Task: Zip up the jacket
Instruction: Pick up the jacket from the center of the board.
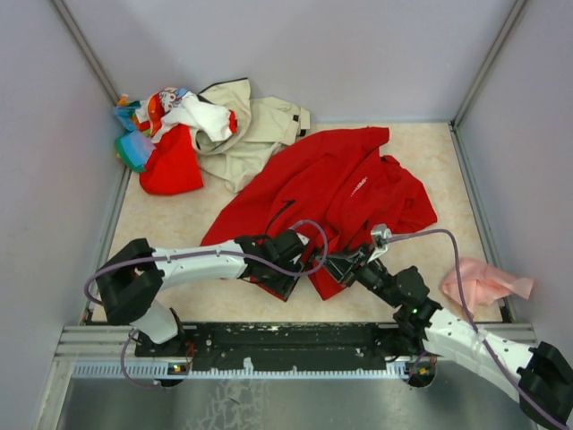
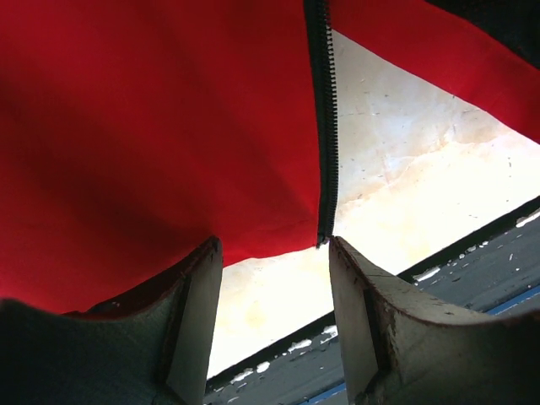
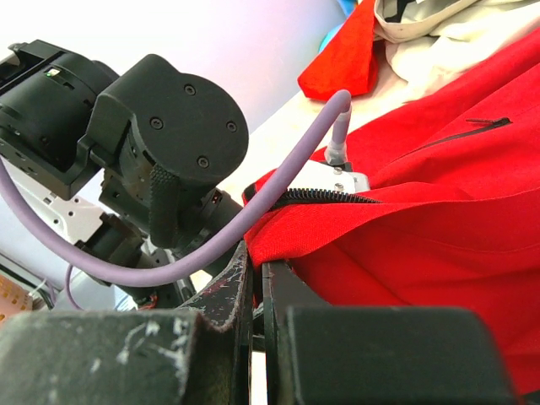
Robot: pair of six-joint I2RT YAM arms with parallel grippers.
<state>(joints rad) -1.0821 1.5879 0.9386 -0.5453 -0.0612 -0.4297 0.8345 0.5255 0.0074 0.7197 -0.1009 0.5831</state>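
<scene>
The red jacket (image 1: 345, 179) lies spread in the middle of the table, its lower front edges at the near side. My left gripper (image 1: 285, 262) sits at the jacket's near hem and is open. In the left wrist view its fingers (image 2: 190, 321) stand apart, with the bottom end of the black zipper tape (image 2: 323, 169) hanging just above the gap and the red panel (image 2: 152, 126) over the left finger. My right gripper (image 1: 346, 265) is shut on the jacket's hem corner (image 3: 295, 236), just below a line of zipper teeth (image 3: 333, 196).
A heap of mixed clothes (image 1: 166, 125) with a beige jacket (image 1: 255, 125) lies at the back left. A pink cloth (image 1: 483, 282) lies at the front right. The left arm's wrist (image 3: 160, 152) is close beside my right gripper. The black near rail (image 1: 286, 340) runs under both.
</scene>
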